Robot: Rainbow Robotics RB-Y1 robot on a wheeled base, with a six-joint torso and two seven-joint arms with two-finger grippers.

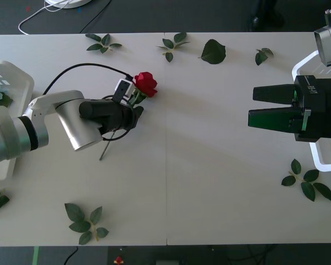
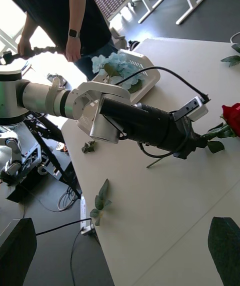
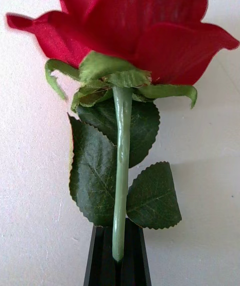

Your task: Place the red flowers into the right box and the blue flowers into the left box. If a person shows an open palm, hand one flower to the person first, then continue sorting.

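White table [image 1: 209,182], two panels with a seam down the middle. Loose green leaf sprigs scattered round the edges: three sprigs and one broad single leaf [image 1: 213,52] along the far side, a sprig [image 1: 86,222] near the front on the robot's left, another [image 1: 306,182] at front right beside the right tray. None lies between the two arms; that stretch of table is bare.

Left gripper [image 1: 133,110] reaches in over the left half of the table, its black fingers [image 3: 117,266] closed tight on the thin green stem of a deep-red artificial rose [image 1: 145,84]. Rose head points toward the far side, dark serrated leaves just below it; the stem's tail end sticks out behind the gripper toward the front edge. A black cable loops over the left arm.

Right gripper [image 1: 252,106] hangs over the right half of the table, well apart from the rose, black fingers spread with nothing between them.

Left box, a white latticed tray [image 2: 142,74], sits at the table's left edge with pale sky-blue hydrangea-like flower clusters [image 2: 117,69] and a green leaf inside. Right box, a glossy white round-cornered tray [image 1: 304,63], is largely covered by the right arm; contents cannot be told.

In the front view the left box is cut off by the frame edge.
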